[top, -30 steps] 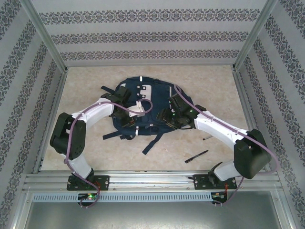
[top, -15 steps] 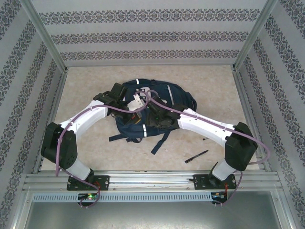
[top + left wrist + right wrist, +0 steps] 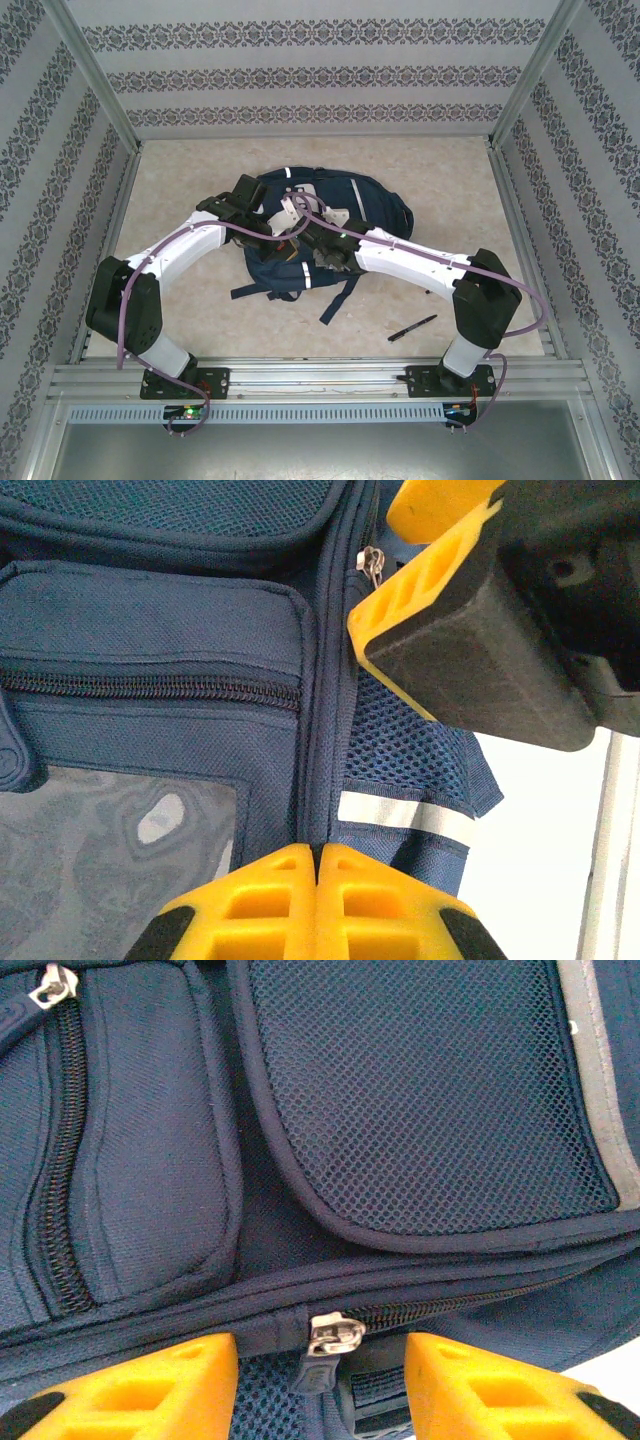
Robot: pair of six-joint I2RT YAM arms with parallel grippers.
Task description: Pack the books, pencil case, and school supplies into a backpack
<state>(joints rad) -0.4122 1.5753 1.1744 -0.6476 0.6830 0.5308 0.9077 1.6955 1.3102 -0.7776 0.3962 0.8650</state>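
Note:
The navy-blue backpack point(image 3: 340, 200) lies flat in the middle of the table. My left gripper point(image 3: 318, 852) is shut, pinching a fabric seam of the backpack point(image 3: 150, 660) beside a pale reflective stripe point(image 3: 400, 810). From above, the left gripper point(image 3: 287, 213) and right gripper point(image 3: 322, 243) sit close together over the bag. My right gripper point(image 3: 320, 1385) is open, its yellow fingers point(image 3: 150, 1390) on either side of a silver zipper slider point(image 3: 335, 1334) on the backpack point(image 3: 420, 1090), not touching it. The black pen point(image 3: 412, 328) lies on the table to the right. Books and pencil case are out of view.
Dark straps point(image 3: 335, 300) trail from the bag toward the near edge. Patterned walls and a metal frame point(image 3: 100, 90) enclose the table on three sides. Bare tabletop point(image 3: 450, 200) lies right of the bag.
My right arm has swung left from the bag's right side to its middle, close to the left gripper, and its jaws have narrowed a little. The bag has shifted slightly. The left gripper stays shut.

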